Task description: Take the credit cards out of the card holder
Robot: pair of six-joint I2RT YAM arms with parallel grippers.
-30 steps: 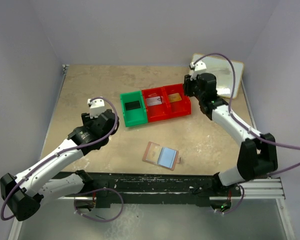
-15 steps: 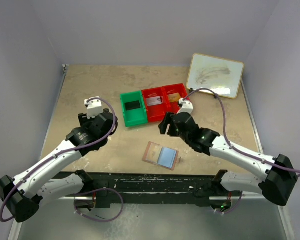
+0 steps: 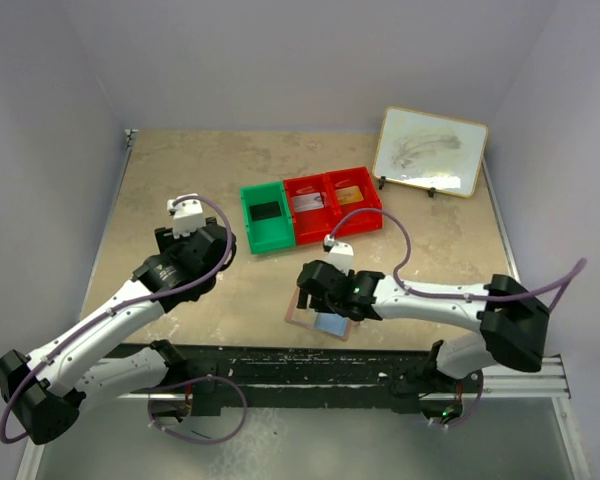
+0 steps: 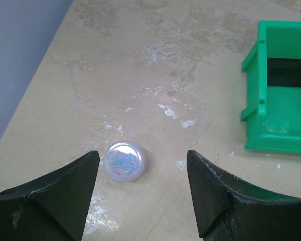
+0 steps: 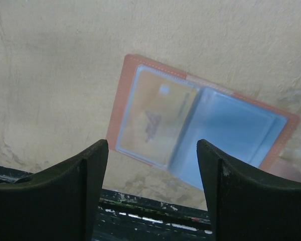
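Observation:
The card holder (image 3: 305, 316) lies open near the table's front edge, tan-pink with a pale blue-grey inside. In the right wrist view it (image 5: 200, 125) shows a gold-tinted card (image 5: 155, 115) behind its left clear pocket. My right gripper (image 3: 318, 291) hovers just above it, open and empty (image 5: 153, 150). A black card (image 3: 266, 211) lies in the green bin (image 3: 250, 222). A white-grey card (image 3: 308, 202) and a gold card (image 3: 352, 196) lie in the red bins (image 3: 335, 228). My left gripper (image 3: 216, 246) is open and empty (image 4: 143, 163), left of the green bin.
A small round clear tub of paper clips (image 4: 124, 159) sits on the table between the left gripper's fingers. The green bin (image 4: 263, 125) is to its right. A framed whiteboard (image 3: 430, 152) leans at the back right. The black rail (image 5: 155, 213) runs along the front edge.
My right arm swung from the far red bin down to the front and now hangs over the open card holder. The left arm has hardly moved.

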